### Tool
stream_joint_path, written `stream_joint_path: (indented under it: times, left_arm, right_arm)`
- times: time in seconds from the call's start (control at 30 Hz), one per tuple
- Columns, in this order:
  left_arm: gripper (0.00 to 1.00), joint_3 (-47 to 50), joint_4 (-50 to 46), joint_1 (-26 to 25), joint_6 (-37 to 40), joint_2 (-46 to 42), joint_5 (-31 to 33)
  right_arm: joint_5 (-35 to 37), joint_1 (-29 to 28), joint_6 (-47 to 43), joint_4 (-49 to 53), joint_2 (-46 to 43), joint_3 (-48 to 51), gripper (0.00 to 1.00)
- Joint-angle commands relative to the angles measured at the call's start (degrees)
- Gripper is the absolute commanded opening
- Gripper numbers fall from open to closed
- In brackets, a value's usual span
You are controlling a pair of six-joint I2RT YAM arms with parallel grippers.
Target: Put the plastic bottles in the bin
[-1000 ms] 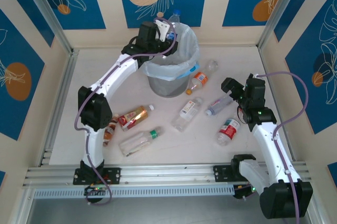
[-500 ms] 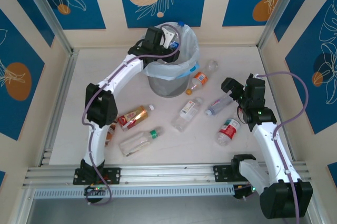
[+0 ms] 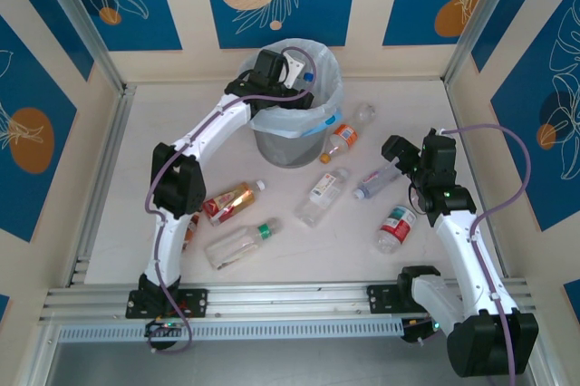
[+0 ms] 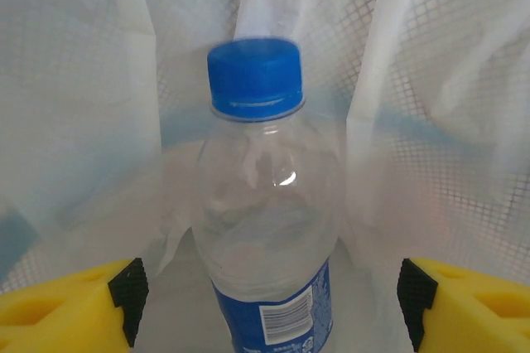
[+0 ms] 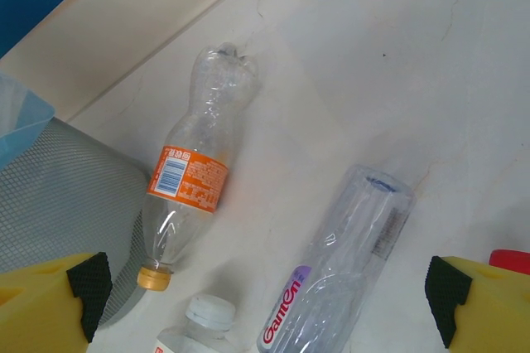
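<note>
Tabletop (image 3: 127, 150): is carrying the bin at its far middle, with loose bottles lying to the right of and nearer than the bin.
Bin (image 3: 288, 146): is standing upright, its white bag (image 3: 328, 87) draping over the rim.
Left arm (image 3: 204, 132): is reaching from the near left across to the bin's mouth.
Right arm (image 3: 462, 232): is bending over the right side of the tabletop.
Left pincer (image 4: 267, 291): is hanging over the bin with jaws wide, its black pads (image 4: 128, 291) standing clear of the bottle on both sides.
Right pincer (image 5: 265, 291): is hovering wide above the Ganten bottle (image 5: 331, 278), gripping nothing.
Blue-cap bottle (image 4: 269, 204): is sitting inside the bag between the left jaws, touching neither pad.
Orange-label bottle (image 5: 195, 204): is lying just right of the bin, its cap end near the mesh.
White-cap bottle (image 3: 323, 194): is lying near the middle.
Red-label bottle (image 3: 393, 226): is lying near the right arm.
Green-cap bottle (image 3: 237, 243): is lying at the near left, beside a red-and-gold bottle (image 3: 228, 203).
</note>
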State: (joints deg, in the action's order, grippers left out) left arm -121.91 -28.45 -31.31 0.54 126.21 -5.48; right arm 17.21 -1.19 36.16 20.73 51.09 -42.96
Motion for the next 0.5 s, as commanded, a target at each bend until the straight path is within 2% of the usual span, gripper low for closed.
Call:
stream_joint_path:
  times: [0.0, 0.33, 0.4, 0.43, 0.47]
  left_arm:
    - [0.81, -1.6, -0.9, -0.5, -0.4, -1.1, 0.3]
    - [0.85, -1.9, -0.7, -0.5, -2.4, -4.3, -3.5]
    - [0.89, -2.0, -0.4, -0.5, -2.9, -5.6, -5.9]
    - [0.98, -1.9, -0.2, -0.4, -3.2, -6.3, -7.1]
    - [0.99, -2.0, 0.0, -0.5, -3.6, -6.9, -7.7]
  right_arm:
    - [1.5, -0.6, -0.3, 1.1, -0.7, 0.4, 1.0]
    - [2.7, -0.6, -0.3, 3.2, -0.6, 0.2, 1.0]
    - [3.5, -0.5, 0.7, 4.5, -0.8, 0.1, 0.99]
    - [3.9, -0.4, 1.2, 5.1, -0.9, 0.2, 0.99]
    - [4.3, -0.3, 1.5, 5.6, -1.1, 0.2, 0.99]
